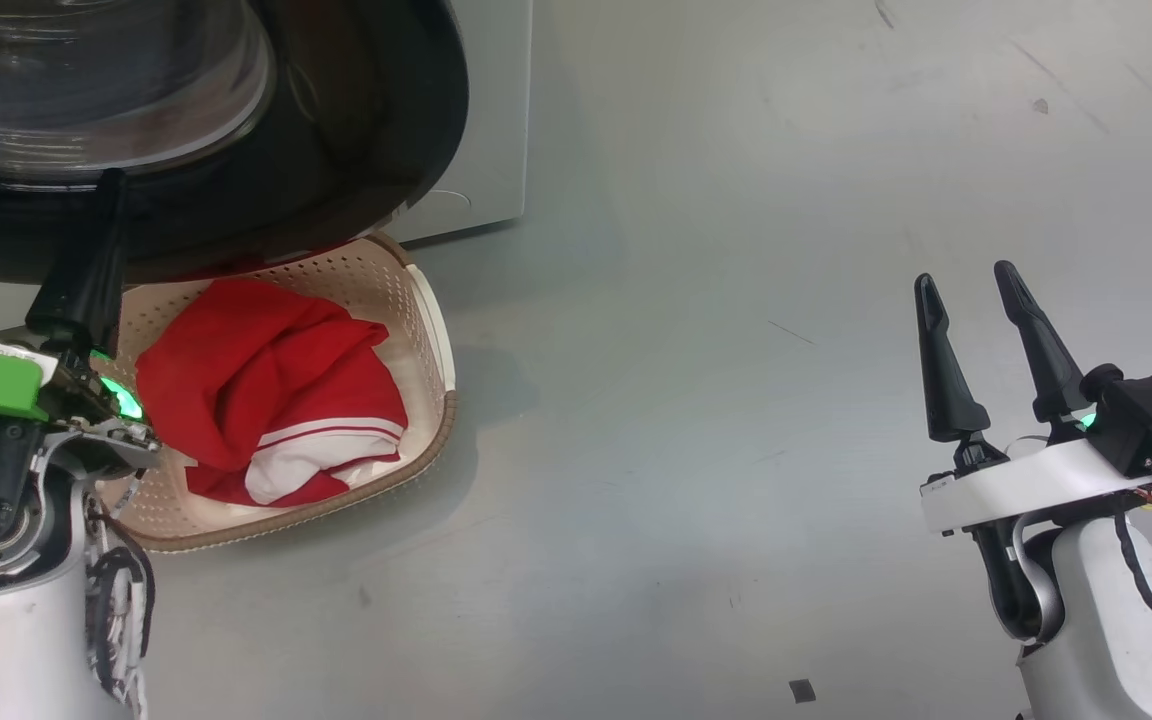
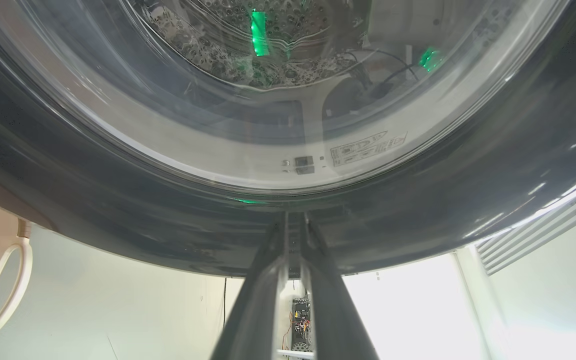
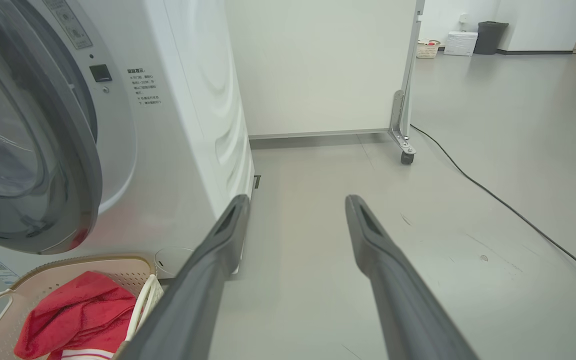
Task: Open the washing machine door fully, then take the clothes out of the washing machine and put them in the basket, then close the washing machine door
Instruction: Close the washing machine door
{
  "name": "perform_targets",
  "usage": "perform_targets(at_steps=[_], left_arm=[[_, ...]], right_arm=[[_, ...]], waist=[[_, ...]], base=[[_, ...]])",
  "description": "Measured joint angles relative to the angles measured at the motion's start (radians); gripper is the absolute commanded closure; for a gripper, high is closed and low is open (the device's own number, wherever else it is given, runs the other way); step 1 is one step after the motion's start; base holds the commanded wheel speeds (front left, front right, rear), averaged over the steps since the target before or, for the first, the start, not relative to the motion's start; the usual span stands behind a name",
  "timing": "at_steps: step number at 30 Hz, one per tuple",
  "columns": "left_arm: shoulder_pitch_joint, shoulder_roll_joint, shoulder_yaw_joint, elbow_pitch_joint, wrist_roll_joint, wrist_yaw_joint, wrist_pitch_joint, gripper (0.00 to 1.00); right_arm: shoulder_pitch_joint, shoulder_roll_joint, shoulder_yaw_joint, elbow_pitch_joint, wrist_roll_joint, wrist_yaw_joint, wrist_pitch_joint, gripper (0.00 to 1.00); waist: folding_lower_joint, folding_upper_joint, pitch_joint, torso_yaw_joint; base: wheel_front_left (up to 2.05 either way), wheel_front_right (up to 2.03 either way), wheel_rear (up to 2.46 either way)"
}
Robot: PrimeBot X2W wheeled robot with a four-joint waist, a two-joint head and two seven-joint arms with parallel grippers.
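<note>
With the red, white-striped clothes [image 1: 266,390] lying in the cream perforated plastic basket [image 1: 436,440], your left gripper [image 1: 114,190], fingers pinched nearly together on nothing, leans against the glossy black round washing machine door [image 1: 366,150], apparently to push it closed, while your right gripper [image 1: 966,275] hangs spread wide.

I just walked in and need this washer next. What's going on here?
The robot seems to be at the last step. The red clothes lie in the basket, which sits on the floor below the washing machine door. The left gripper, jaws nearly together, has its tips at the door's black lower rim, seemingly pushing it shut; whether it has latched I cannot tell. The right gripper hangs open, holding nothing.
</note>
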Motion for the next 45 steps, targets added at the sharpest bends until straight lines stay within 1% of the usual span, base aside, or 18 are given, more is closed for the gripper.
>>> perform_targets(at_steps=[1,2,3,4,14,20,26,28,30,33,35,39,42,45], left_arm=[[0.011,-0.001,-0.007,-0.015,0.002,0.0,-0.004,0.56],[0.021,-0.002,-0.015,-0.034,0.002,0.0,-0.008,0.29],[0.029,-0.003,-0.02,-0.052,0.003,0.0,-0.009,0.04],[0.037,-0.006,-0.021,-0.071,0.004,0.0,-0.015,0.0],[0.143,-0.01,-0.087,-0.194,0.039,0.0,-0.09,0.0],[0.191,-0.01,-0.127,-0.264,0.164,0.0,-0.176,0.0],[0.239,-0.003,-0.198,-0.315,0.405,0.0,-0.285,0.0],[0.252,0.025,-0.226,-0.324,0.504,0.0,-0.321,0.0],[0.268,0.047,-0.244,-0.33,0.574,0.0,-0.361,0.0],[0.295,0.097,-0.274,-0.323,0.733,-0.001,-0.412,0.0],[0.318,0.106,-0.277,-0.317,0.795,-0.001,-0.45,0.0],[0.35,0.123,-0.298,-0.297,0.954,0.002,-0.504,0.0],[0.365,0.123,-0.314,-0.286,1.026,0.043,-0.532,0.0],[0.39,0.117,-0.324,-0.264,1.075,0.089,-0.552,0.0]], right_arm=[[0.004,-0.002,0.0,0.0,-0.002,0.0,0.0,0.0],[0.006,-0.003,0.0,0.0,-0.006,0.0,0.0,0.0],[0.007,-0.005,0.0,0.0,-0.007,0.0,0.0,0.0],[0.007,-0.007,0.0,0.0,-0.009,0.0,0.0,0.0],[0.031,-0.021,0.002,-0.002,-0.03,0.0,0.0,0.0],[0.049,-0.023,0.01,-0.002,-0.042,0.0,0.0,0.0],[0.065,-0.023,0.017,-0.002,-0.05,0.0,0.0,0.0],[0.066,-0.023,0.02,-0.002,-0.055,0.0,0.0,0.0],[0.067,-0.023,0.026,-0.002,-0.059,0.0,0.0,0.0],[0.077,-0.022,0.034,-0.002,-0.062,0.0,0.0,0.0],[0.084,-0.019,0.04,0.0,-0.065,0.0,0.0,0.0],[0.089,-0.017,0.043,0.001,-0.066,0.0,0.0,0.0],[0.105,-0.015,0.045,0.003,-0.067,0.0,0.0,0.0],[0.118,-0.01,0.047,0.007,-0.068,0.0,0.0,0.0]], waist=[[0.0,0.0,-0.004,0.007],[0.0,0.0,-0.008,0.015],[0.0,0.0,-0.012,0.023],[0.0,0.0,-0.016,0.031],[0.0,0.0,-0.06,0.11],[0.0,0.0,-0.088,0.155],[0.0,0.0,-0.123,0.188],[0.0,0.0,-0.135,0.197],[0.0,0.0,-0.147,0.205],[0.0,0.0,-0.164,0.214],[0.0,0.0,-0.176,0.218],[0.0,0.0,-0.198,0.221],[0.0,0.0,-0.213,0.221],[0.0,0.0,-0.227,0.218]], base=[[0.0,0.0,0.0],[0.0,0.0,0.0],[0.0,0.0,0.0],[0.0,0.0,0.0],[0.0,0.0,0.0],[0.0,0.0,0.0],[0.0,0.0,0.0],[0.0,0.0,0.0],[0.0,0.0,0.0],[0.0,0.0,0.0],[0.0,0.0,0.0],[0.0,0.0,0.0],[0.0,0.0,0.0],[0.0,0.0,0.0]])
